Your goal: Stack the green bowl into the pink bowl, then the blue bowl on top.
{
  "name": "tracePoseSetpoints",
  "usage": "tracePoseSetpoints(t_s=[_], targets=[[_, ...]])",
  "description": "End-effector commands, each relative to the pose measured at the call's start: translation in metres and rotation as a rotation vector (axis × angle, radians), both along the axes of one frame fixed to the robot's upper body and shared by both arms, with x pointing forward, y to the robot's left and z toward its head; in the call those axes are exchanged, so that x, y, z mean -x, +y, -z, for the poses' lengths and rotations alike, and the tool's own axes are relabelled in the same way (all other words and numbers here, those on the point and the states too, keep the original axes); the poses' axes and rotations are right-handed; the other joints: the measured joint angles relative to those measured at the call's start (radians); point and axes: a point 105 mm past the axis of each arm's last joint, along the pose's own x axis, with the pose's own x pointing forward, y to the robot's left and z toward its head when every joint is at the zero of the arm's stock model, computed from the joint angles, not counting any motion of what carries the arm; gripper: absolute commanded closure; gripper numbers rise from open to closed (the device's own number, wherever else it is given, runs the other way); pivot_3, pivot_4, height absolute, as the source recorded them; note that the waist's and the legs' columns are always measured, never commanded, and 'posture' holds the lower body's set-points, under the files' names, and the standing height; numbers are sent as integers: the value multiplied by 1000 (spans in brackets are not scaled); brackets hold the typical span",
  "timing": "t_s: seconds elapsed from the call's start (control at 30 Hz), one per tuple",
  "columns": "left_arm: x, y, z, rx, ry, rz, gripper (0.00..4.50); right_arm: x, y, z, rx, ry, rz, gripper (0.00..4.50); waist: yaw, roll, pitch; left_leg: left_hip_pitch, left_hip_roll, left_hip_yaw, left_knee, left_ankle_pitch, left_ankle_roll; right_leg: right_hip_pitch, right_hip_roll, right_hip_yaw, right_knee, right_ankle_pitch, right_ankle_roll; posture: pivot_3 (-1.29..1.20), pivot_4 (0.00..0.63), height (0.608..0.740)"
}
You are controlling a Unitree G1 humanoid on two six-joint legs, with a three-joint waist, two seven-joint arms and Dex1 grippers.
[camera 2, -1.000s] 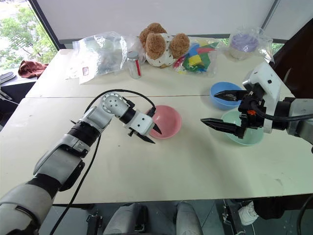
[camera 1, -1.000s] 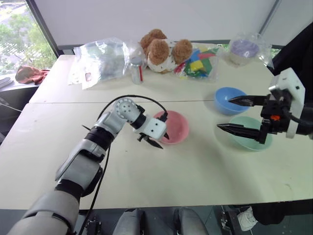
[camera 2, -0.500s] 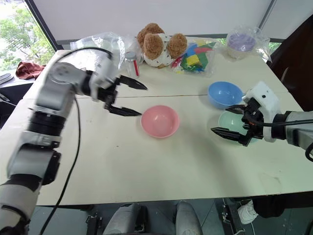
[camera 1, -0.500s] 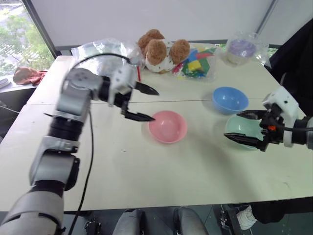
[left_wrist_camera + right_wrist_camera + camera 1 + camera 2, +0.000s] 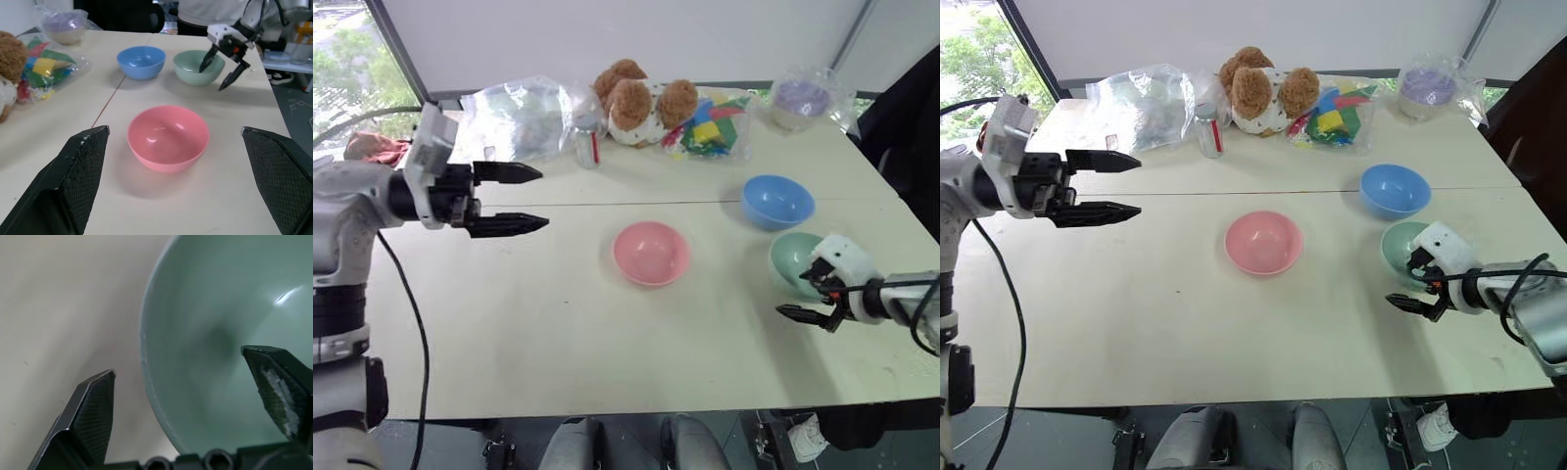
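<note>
Pale mint and smooth, the green bowl (image 5: 795, 260) sits upright at the right edge of the frame, low of centre, its rim passing between the spread fingers of the right hand (image 5: 1412, 285): one finger inside the bowl, one outside over the bare counter (image 5: 607, 333), nothing gripped. Soft pink, plain, empty, the pink bowl (image 5: 651, 253) stands alone mid-frame, well apart from the others. Just above the green one, the bright blue bowl (image 5: 777, 201) is upright too. The counter is pale cream with a seam across it; at the top of the frame lie plastic bags (image 5: 519, 116), a teddy bear (image 5: 636, 98) and coloured blocks (image 5: 710, 127). At the left, the left hand (image 5: 530, 198) hangs above the counter, fingers wide apart, empty, pointing toward the pink bowl.
</note>
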Motion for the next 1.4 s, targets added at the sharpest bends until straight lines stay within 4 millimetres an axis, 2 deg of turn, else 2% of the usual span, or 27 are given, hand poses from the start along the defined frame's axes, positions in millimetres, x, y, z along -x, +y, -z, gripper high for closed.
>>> tracePoseSetpoints(t_s=[0.03,0.2,0.23,0.37,0.5,0.6,0.7,0.8,1.0,1.1,1.2,1.27,1.4], targets=[[10,5,-14,13,-58,-31,0,-9,-1,-9,22,-49,-22,1403,-1,0,0,0,0,0,0,0,0,0,0,0,0,0,0,0,150,740],[15,13,-14,13,-53,-73,0,-12,1,-18,23,-62,-50,4035,-3,0,0,1,0,0,-1,0,-1,0,1,0,0,0,0,0,150,740],[15,16,-14,12,-51,-85,0,-12,1,-21,28,-69,-55,4428,-4,0,0,1,0,0,-1,0,-1,0,1,0,0,0,0,0,150,740],[16,22,-13,4,-48,-117,0,-9,12,-37,39,-100,-146,4428,0,-1,-1,1,0,0,-1,0,-1,1,0,0,0,0,0,0,150,740],[16,23,-13,10,-50,-123,0,16,86,-89,-25,-169,-567,4428,-4,1,0,1,0,0,-1,0,-1,0,0,0,0,0,0,0,150,740],[13,20,-13,14,-53,-119,0,8,122,-102,2,-252,-719,4428,-22,-1,-1,2,1,0,-1,0,0,0,0,1,1,0,0,0,150,740],[12,18,-13,14,-57,-113,0,-3,156,-102,14,-277,-846,4428,-28,-4,-2,3,2,-1,-1,0,0,1,2,1,2,0,0,0,150,740],[14,17,-14,17,-58,-112,0,-15,179,-89,52,-252,-940,4428,-23,-4,-2,2,2,-1,-1,1,-2,-1,2,1,2,0,0,0,150,740],[25,16,-12,21,-42,-118,0,-33,201,-67,111,-208,-1024,4428,-23,-4,-2,0,0,-1,-2,1,-3,-2,0,1,1,0,0,0,150,740],[29,16,-8,22,-34,-130,0,-36,203,-62,147,-186,-1055,4428,-25,-4,-2,0,0,0,-2,1,-2,-2,-1,0,1,0,0,0,150,740],[30,15,-7,28,-31,-137,0,-34,206,-65,131,-165,-1078,3308,-23,-4,-2,0,0,-1,-2,1,-3,-2,-1,0,1,0,0,0,150,740],[31,15,-7,36,-28,-143,0,-30,212,-73,99,-174,-1098,2336,-25,-4,-2,0,0,-1,-2,1,-3,-2,-1,0,1,0,0,0,150,740],[29,12,-4,44,-25,-141,0,-36,217,-103,16,-280,-1039,50,-25,-4,-2,0,0,-1,-2,1,-3,-2,-1,0,2,0,0,0,150,740]])
